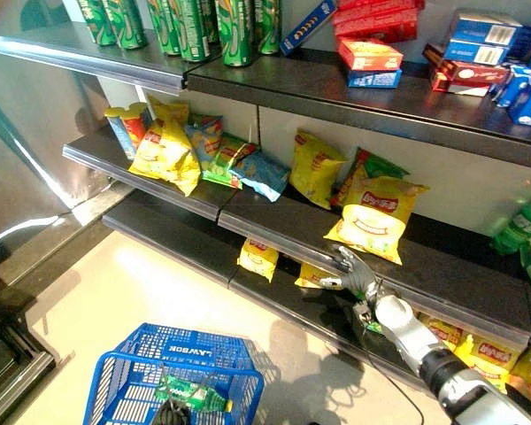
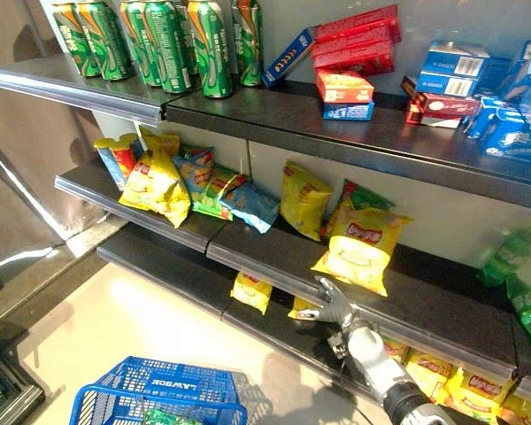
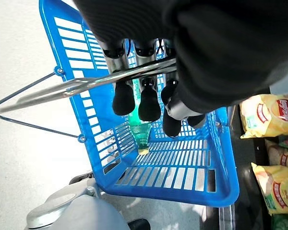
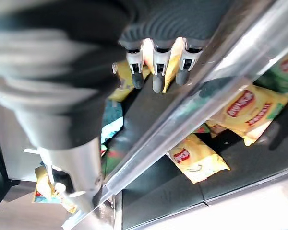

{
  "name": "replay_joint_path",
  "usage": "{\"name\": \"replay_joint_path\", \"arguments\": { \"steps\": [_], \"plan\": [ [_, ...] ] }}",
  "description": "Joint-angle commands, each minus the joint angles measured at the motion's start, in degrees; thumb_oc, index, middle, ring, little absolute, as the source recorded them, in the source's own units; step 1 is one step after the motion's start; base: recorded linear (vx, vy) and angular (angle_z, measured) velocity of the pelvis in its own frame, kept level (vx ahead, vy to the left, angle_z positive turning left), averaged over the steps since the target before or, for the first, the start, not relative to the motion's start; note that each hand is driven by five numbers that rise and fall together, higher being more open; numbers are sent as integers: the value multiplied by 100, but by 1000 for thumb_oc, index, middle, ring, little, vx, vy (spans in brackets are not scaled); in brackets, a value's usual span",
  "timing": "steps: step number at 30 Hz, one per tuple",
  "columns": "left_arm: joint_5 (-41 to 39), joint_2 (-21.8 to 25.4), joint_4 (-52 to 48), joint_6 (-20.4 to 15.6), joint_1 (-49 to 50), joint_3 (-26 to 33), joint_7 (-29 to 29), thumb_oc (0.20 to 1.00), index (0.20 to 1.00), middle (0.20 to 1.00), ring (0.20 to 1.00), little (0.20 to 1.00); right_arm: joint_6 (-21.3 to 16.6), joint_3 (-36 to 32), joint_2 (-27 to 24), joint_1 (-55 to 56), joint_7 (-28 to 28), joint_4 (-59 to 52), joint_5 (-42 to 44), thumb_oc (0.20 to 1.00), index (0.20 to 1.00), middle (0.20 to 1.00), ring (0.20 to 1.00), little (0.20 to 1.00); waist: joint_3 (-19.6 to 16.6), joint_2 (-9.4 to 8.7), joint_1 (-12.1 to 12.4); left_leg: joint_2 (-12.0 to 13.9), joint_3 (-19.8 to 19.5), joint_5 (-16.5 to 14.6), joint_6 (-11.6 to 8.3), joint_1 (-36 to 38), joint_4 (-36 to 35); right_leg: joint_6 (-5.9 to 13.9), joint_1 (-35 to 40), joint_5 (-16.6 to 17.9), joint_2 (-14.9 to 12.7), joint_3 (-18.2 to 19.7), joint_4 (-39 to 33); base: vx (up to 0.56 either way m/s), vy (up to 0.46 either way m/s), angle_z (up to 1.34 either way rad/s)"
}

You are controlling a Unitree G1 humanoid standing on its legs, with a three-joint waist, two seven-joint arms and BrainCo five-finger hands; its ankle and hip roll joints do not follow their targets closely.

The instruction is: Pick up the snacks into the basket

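A large yellow chip bag leans at the front of the middle shelf. My right hand is open at that shelf's front edge, just below and left of the bag, not touching it. In the right wrist view its straight fingers reach over the shelf rail toward a yellow bag. The blue basket hangs low at the left with a green bottle inside. My left hand is shut on its metal handle.
More snack bags and two tubes lie further left on the middle shelf. Green cans and boxes stand on the top shelf. Small yellow bags sit on the bottom shelf, green bottles at the right.
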Motion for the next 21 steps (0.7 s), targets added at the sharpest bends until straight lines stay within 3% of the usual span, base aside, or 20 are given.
{"name": "replay_joint_path", "arguments": {
  "steps": [1, 13, 21],
  "plan": [
    [4, 396, 85, -77, 266, -246, 30, 200, 200, 200, 200, 200, -209, -117, 90, -311, -224, 95, 349, 1000, 1000, 1000, 1000, 1000, -187, -202, 71, -164, 21, -523, -82, -398, 584, 773, -21, -648, -625, 164, 456, 6, -7, 7],
    [-33, 273, 172, -20, 287, -326, 202, 200, 200, 200, 200, 200, -349, -738, 413, -373, -816, 551, 1091, 1000, 1000, 1000, 1000, 1000, -222, -60, 36, -183, -34, -501, -75, -397, 545, 771, 3, -664, -655, 116, 435, 1, -2, 3],
    [3, 253, 123, -20, 273, -364, 303, 200, 200, 200, 200, 200, -447, -1101, 360, -282, -1133, 496, 1332, 1000, 1000, 1000, 1000, 1000, -190, -12, 0, -190, -32, -498, -66, -397, 518, 788, -9, -646, -680, 107, 425, 0, 0, 0]
  ]
}}
